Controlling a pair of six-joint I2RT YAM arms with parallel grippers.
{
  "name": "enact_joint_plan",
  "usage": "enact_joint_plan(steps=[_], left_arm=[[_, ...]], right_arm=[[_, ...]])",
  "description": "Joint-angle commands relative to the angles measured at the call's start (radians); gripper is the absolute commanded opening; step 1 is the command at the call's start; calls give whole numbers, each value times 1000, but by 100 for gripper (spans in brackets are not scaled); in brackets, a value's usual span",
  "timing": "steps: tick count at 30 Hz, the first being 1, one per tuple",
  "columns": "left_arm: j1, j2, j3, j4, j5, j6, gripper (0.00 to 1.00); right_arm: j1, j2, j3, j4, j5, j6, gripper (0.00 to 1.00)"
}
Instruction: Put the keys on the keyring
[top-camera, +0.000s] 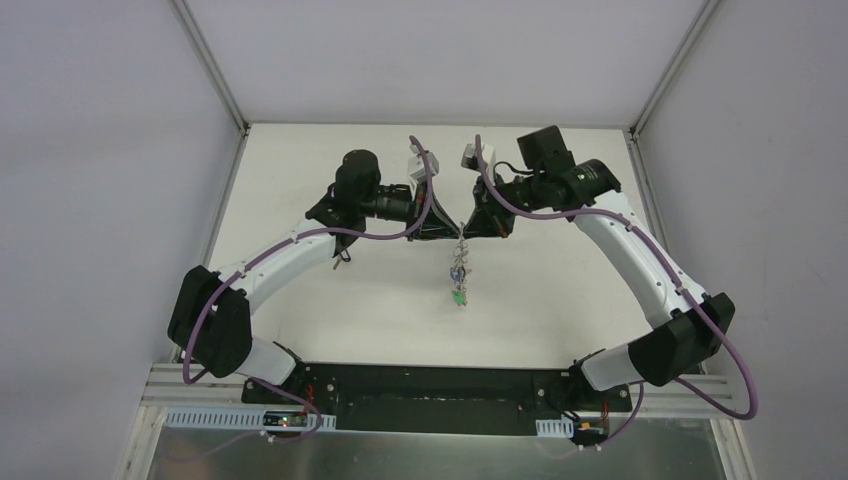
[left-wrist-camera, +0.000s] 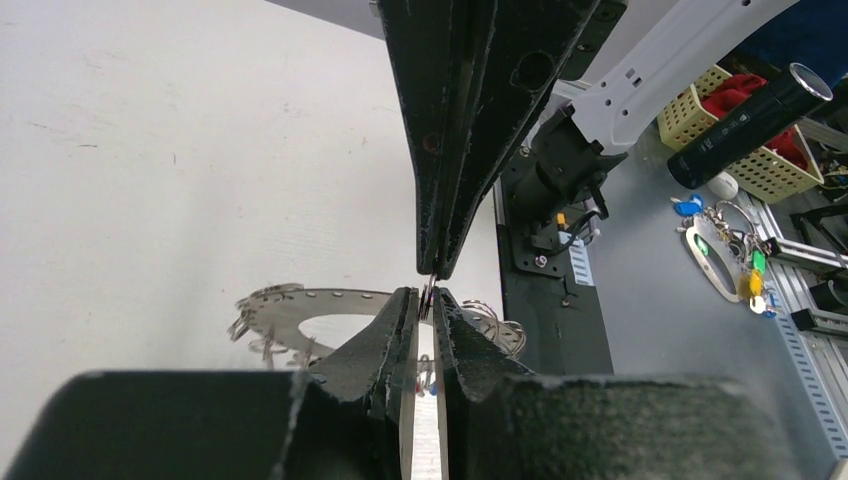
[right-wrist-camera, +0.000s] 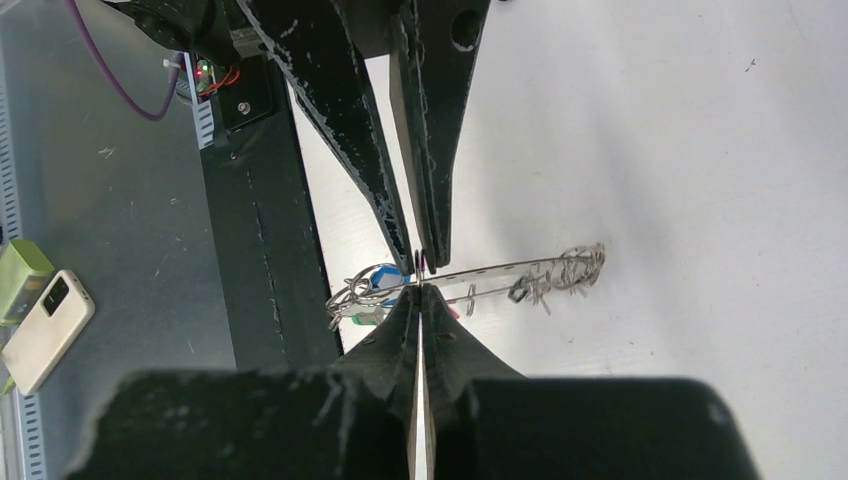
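Your table (top-camera: 560, 300): plain white.
Keyring (right-wrist-camera: 500, 270): grey wire.
Keys (right-wrist-camera: 352, 296): silver; you'll see blue and green tags.
Arms (top-camera: 290, 255): white, with purple cables.

Tiny keys (top-camera: 459, 283) blur together — fingers (left-wrist-camera: 380, 345) hide part of keyring (left-wrist-camera: 290, 305).

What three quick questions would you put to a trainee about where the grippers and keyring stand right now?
1. Multiple choice: the left gripper and right gripper meet tip to tip at the keyring. Which one shows a wedge of gap between its fingers? A left; B right; C neither.
2. True or false: the keyring sits apart from both grippers, untouched.
3. Fill the gap: seen from above, the keys bunch on the side of the grippers nearer the arms' ____.

Key: 1 A; 2 false; 3 bases.
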Motion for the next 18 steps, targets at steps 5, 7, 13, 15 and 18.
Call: enact_joint_plan(steps=[5,7,13,15,18], left_arm=[[-20,8,43,30,49,15,0],[-20,8,41,35,52,8,0],[-20,-15,10,88,16,-65,0],[-19,-24,3,119,-8,-117,0],[-16,-32,-19,220,-39,-228,0]], right_arm=[[6,3,36,32,-53,8,0],[4,0,33,41,-53,18,0],[-23,-13,16,84,-74,65,0],[-48,-26,-6,117,-97,95,4],[-105,-61,-53,186,-149,151,16]])
